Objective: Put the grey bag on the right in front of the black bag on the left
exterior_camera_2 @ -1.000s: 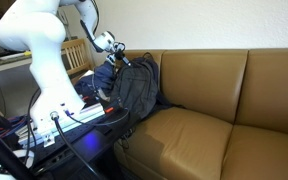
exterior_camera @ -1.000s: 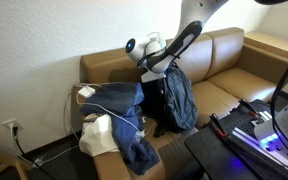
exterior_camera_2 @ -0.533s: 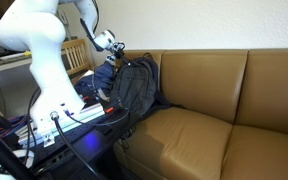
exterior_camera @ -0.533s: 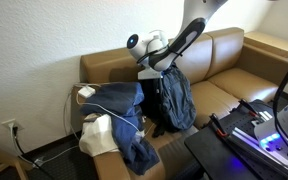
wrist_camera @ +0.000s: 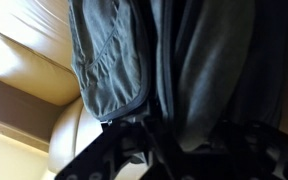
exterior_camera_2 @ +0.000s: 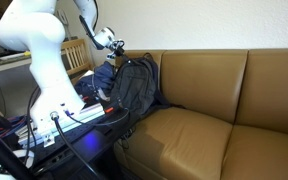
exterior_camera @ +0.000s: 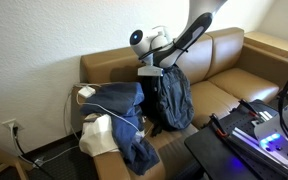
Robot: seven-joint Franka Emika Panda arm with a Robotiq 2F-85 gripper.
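Note:
The grey bag [exterior_camera: 174,100] stands upright on the tan couch's left end cushion; it also shows in an exterior view [exterior_camera_2: 134,88] and fills the wrist view [wrist_camera: 109,60]. A dark blue-black bag [exterior_camera: 122,108] lies to its left on the end cushion, with black fabric [exterior_camera: 152,115] between the two. My gripper [exterior_camera: 151,70] hovers just above the grey bag's top left corner, also seen in an exterior view [exterior_camera_2: 114,50]. Its dark fingers [wrist_camera: 184,150] appear spread, with grey fabric below them and nothing visibly clamped.
White cloth [exterior_camera: 97,135] and a white cable [exterior_camera: 84,93] lie at the couch's left end. A black stand with cables and blue lights [exterior_camera: 246,130] stands in front of the couch. The couch's other cushions [exterior_camera_2: 219,130] are bare. A wooden side table [exterior_camera: 269,45] stands beside it.
My gripper and wrist have risen a little above the grey bag. The bag has stayed where it was.

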